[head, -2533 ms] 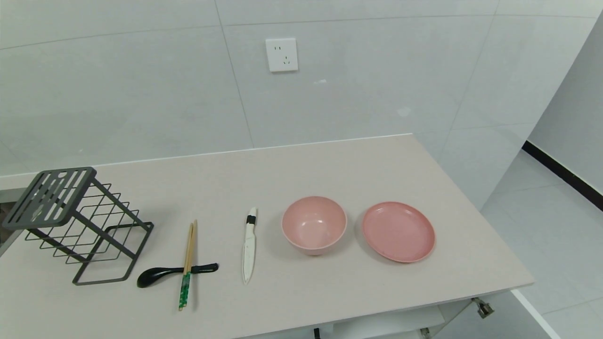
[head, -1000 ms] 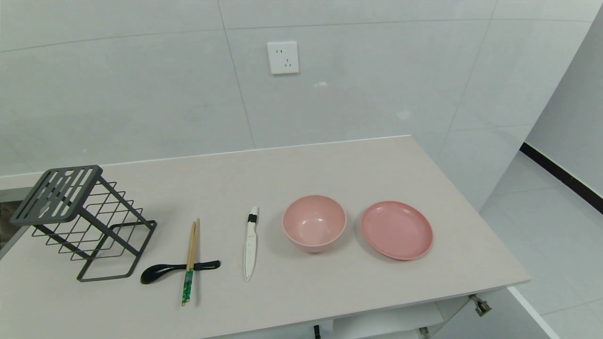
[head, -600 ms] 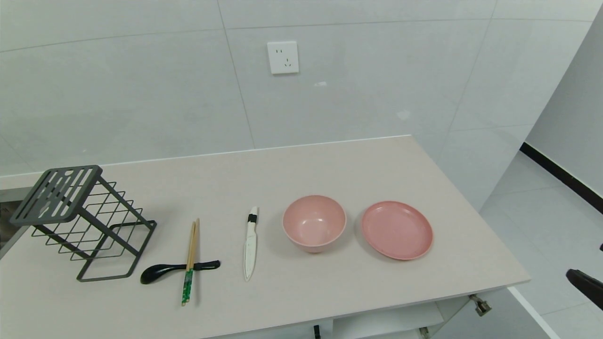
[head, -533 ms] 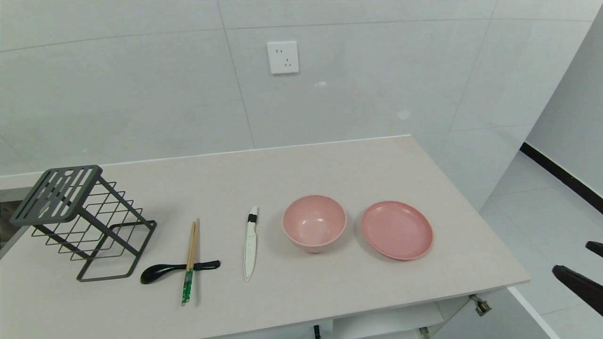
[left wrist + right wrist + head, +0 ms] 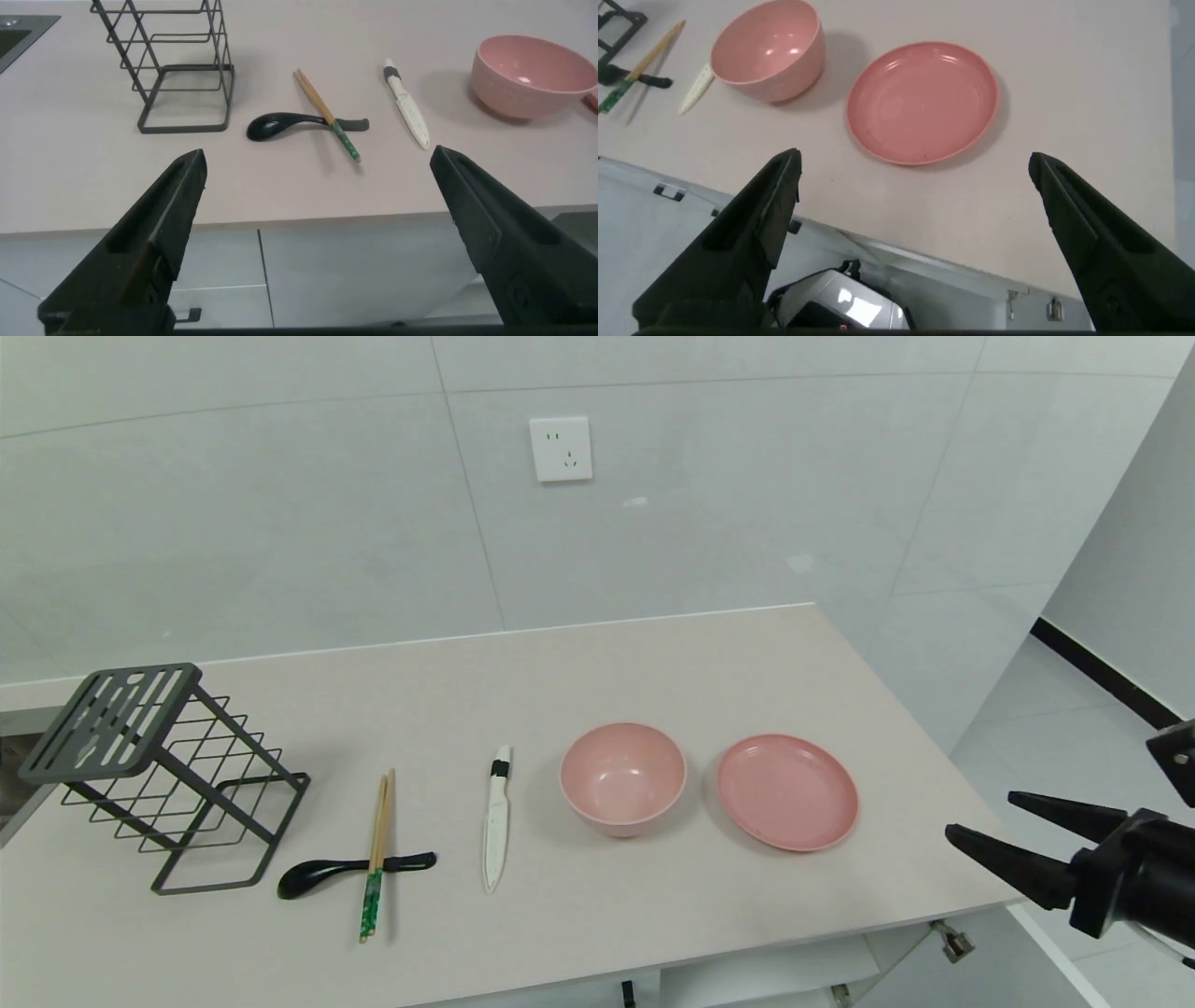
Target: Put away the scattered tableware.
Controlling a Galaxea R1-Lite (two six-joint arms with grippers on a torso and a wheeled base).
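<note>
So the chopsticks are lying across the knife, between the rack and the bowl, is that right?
Not quite: the chopsticks lie across the spoon, not the knife, which lies apart beside them. They are between the rack and the bowl, as the head view shows.

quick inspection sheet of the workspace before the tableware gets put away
surface: beige counter, no spills seen
job's things: rack at far left; chopsticks lying across the spoon; knife; bowl upright; plate at right; none in the rack
clutter: nothing seen
grippers: left gripper open, before the counter's front edge; right gripper open, off its right front corner; both empty
cables: a thin pale one at the right gripper's wrist
surroundings: tiled wall with socket behind
</note>
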